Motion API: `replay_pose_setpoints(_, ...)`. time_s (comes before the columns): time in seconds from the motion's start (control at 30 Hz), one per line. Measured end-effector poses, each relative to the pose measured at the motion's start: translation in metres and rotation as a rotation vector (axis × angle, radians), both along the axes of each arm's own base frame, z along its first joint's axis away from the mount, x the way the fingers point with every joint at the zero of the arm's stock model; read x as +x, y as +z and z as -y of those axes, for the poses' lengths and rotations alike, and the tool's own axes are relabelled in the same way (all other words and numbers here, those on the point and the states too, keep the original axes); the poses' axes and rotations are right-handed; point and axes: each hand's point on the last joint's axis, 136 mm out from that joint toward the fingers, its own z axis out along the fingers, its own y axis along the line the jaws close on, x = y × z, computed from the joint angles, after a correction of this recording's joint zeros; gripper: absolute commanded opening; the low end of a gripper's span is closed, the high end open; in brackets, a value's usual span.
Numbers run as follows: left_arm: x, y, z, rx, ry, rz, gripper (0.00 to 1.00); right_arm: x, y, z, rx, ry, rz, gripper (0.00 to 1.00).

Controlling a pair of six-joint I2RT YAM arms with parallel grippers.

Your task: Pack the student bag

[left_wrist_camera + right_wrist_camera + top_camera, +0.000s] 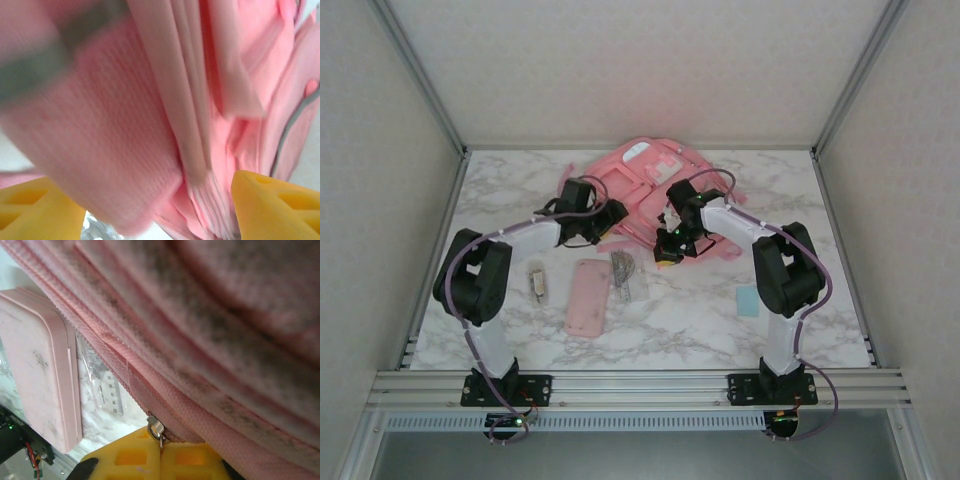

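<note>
Student bag (642, 180) lies at the far middle of the tabletop (710, 320). My right end effector (161, 457) is pinched tight on the zip pull (156, 427), I reckon to work the opening. Left end effector (157, 202) stands wide at the bag's left edge, fabric loose between its jaws, probably there to brace it.

pink student bag (642, 168), white grey-veined marble table (705, 322)
</note>
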Motion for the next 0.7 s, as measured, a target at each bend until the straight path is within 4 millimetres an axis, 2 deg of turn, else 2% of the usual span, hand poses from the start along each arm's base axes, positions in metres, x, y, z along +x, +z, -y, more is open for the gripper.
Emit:
replay_pose_setpoints(0.07, -0.012, 0.001, 0.02, -0.028, -0.01, 0.01, 0.68, -0.003, 0.002, 0.001, -0.006, -0.007, -0.021, 0.0)
replay_pose_setpoints(0.17, -0.021, -0.003, 0.04, -0.057, -0.022, 0.011, 0.61, -0.008, 0.005, -0.001, -0.004, -0.011, -0.045, 0.0)
replay_pose_setpoints(0.2, -0.019, -0.007, 0.046, -0.062, -0.021, 0.011, 0.52, -0.009, 0.005, -0.001, -0.005, -0.011, -0.051, 0.0)
replay_pose_setpoints(0.23, -0.017, -0.011, 0.051, -0.061, -0.022, 0.01, 0.39, -0.01, 0.005, -0.001, -0.007, -0.01, -0.055, 0.0)
replay_pose_setpoints(0.3, -0.013, -0.023, 0.056, -0.052, -0.014, -0.009, 0.04, -0.011, 0.004, -0.001, -0.013, -0.011, -0.055, 0.0)
replay_pose_setpoints(0.33, -0.011, -0.03, 0.057, -0.048, -0.013, -0.021, 0.0, -0.01, 0.003, 0.001, -0.025, -0.009, -0.049, 0.0)
replay_pose_setpoints(0.4, -0.009, -0.035, 0.059, -0.047, -0.016, -0.028, 0.0, -0.007, 0.0, 0.005, -0.054, 0.005, -0.025, 0.0)
replay_pose_setpoints(0.53, -0.006, -0.028, 0.061, -0.043, -0.057, -0.005, 0.0, -0.004, -0.004, 0.017, -0.128, 0.052, 0.02, 0.0)
replay_pose_setpoints(0.7, -0.002, -0.021, 0.055, 0.013, -0.149, 0.02, 0.0, -0.001, -0.004, 0.023, -0.141, 0.082, 0.042, 0.0)
